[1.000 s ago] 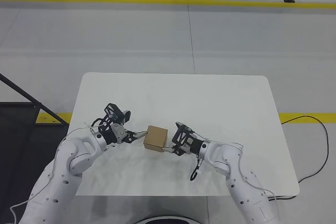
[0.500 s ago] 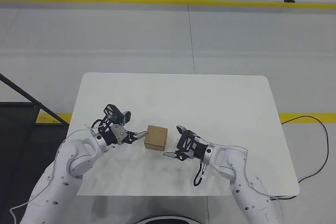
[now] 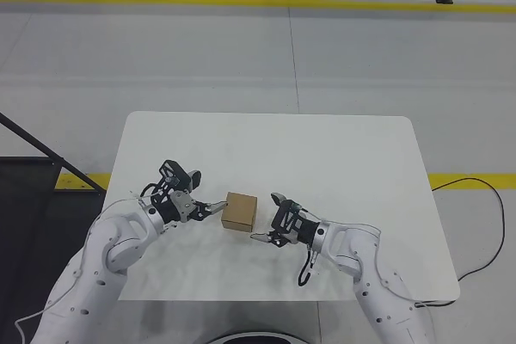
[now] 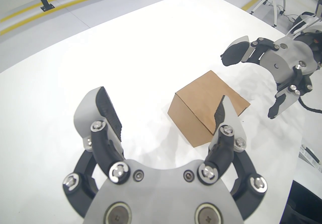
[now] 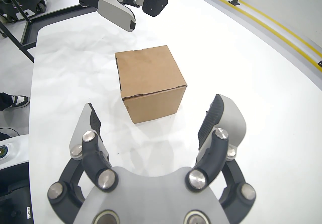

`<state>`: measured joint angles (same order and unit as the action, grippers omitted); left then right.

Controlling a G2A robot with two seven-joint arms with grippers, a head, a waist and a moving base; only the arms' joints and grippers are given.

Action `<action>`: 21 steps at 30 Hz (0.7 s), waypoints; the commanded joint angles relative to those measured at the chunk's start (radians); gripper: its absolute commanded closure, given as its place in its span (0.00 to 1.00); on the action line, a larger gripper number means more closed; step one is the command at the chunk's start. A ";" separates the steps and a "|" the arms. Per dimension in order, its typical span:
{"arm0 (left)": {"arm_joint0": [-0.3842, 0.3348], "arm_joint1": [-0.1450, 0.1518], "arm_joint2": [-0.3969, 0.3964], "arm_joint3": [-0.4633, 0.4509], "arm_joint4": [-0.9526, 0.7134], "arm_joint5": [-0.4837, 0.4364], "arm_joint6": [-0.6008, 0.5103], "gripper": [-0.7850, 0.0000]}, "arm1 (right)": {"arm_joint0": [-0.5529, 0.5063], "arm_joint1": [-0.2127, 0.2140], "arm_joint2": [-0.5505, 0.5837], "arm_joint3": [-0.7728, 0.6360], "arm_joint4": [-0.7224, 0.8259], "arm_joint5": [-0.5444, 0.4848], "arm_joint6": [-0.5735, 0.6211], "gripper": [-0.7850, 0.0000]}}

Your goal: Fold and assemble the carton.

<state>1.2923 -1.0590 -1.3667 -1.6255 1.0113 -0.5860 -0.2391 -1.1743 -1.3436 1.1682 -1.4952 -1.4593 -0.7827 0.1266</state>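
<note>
You see one carton (image 3: 240, 211), a plain brown cardboard cube with its flaps closed. It sits on the white table (image 3: 344, 155) toward the front middle, between two grippers. The left gripper (image 4: 162, 95) and right gripper (image 5: 153, 103) both gape wide, near it, gripping nothing.

Left arm (image 3: 120, 242): enters at lower left of the top view, elbow bent, forearm angled toward frame centre. Left tool (image 3: 211, 207): fingers parted, gripping nothing. Right arm (image 3: 361, 258): enters at lower right, forearm angled up-left. Right tool (image 3: 266, 218): fingers spread wide, gripping nothing.
</note>
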 commanded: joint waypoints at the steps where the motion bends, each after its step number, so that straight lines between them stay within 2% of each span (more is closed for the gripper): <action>1: 0.014 0.000 -0.004 -0.015 0.007 0.021 0.011 0.00 | 0.004 0.001 -0.005 0.006 -0.006 0.007 -0.007 0.00; 8: 0.060 0.001 -0.044 -0.028 -0.015 0.075 0.074 0.00 | 0.070 0.005 -0.031 0.115 -0.042 -0.028 -0.106 0.00; 11: 0.076 0.002 -0.056 -0.037 -0.033 0.059 0.086 0.00 | 0.111 0.004 -0.063 0.170 -0.062 -0.077 -0.157 0.00; 21: 0.081 0.003 -0.057 -0.042 -0.030 0.057 0.086 0.00 | 0.203 -0.014 -0.160 0.296 -0.086 -0.060 -0.242 0.00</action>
<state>1.3733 -1.0561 -1.4242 -1.6677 0.9812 -0.5288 -0.1532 -0.9817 -1.3557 1.0179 -1.2132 -1.5458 -0.8445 -0.1133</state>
